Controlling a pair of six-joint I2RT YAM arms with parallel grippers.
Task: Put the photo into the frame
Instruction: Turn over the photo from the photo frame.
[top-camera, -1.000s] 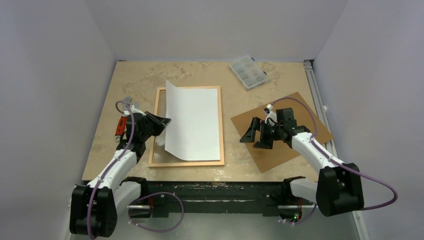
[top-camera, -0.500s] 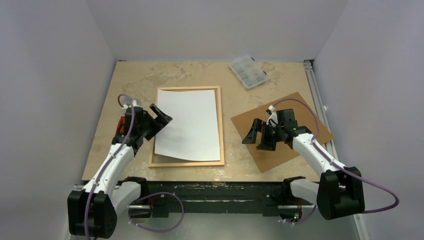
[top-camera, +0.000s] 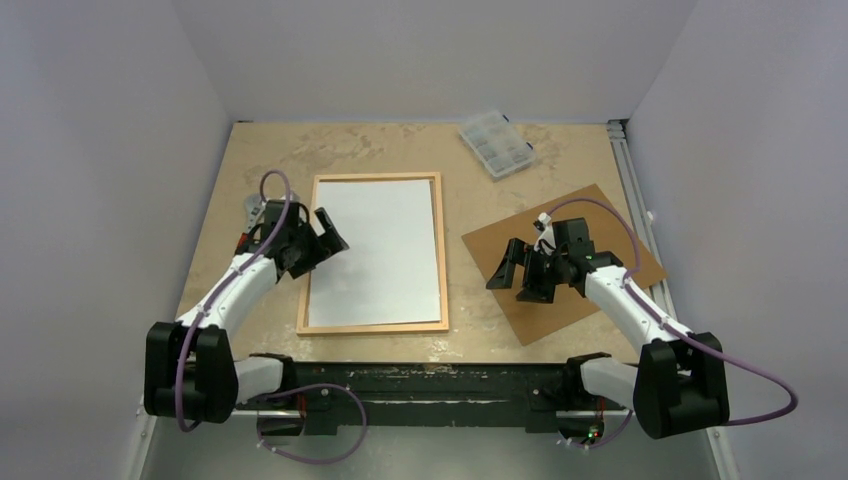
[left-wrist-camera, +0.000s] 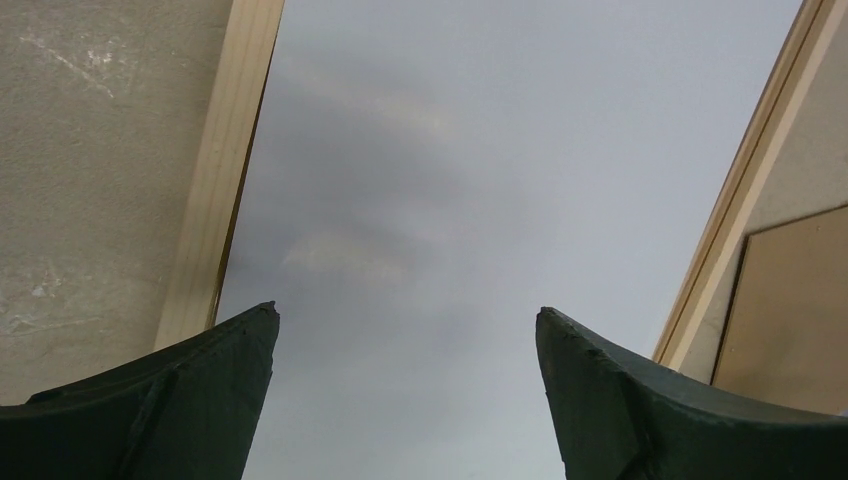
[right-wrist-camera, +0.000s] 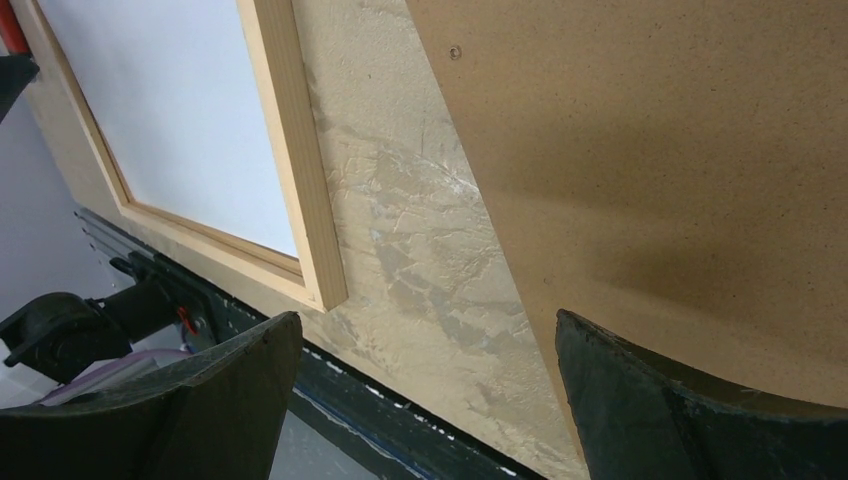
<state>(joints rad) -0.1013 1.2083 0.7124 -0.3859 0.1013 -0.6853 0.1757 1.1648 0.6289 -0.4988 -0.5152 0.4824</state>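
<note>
Top camera looked down from high behind near edge over whole table (top-camera: 270, 160). Wrist cameras sat close, low, facing down; all three shared frame (top-camera: 442, 250).

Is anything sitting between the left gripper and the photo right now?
Nothing visible. The open left gripper hangs right over the left edge of the white-backed rectangular photo, which lies flat inside the thin light-wood frame.

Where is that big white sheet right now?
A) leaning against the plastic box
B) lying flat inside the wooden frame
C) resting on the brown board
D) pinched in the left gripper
B: the white sheet lies flat within the wooden frame, and the left gripper at its edge is open, holding nothing.
</note>
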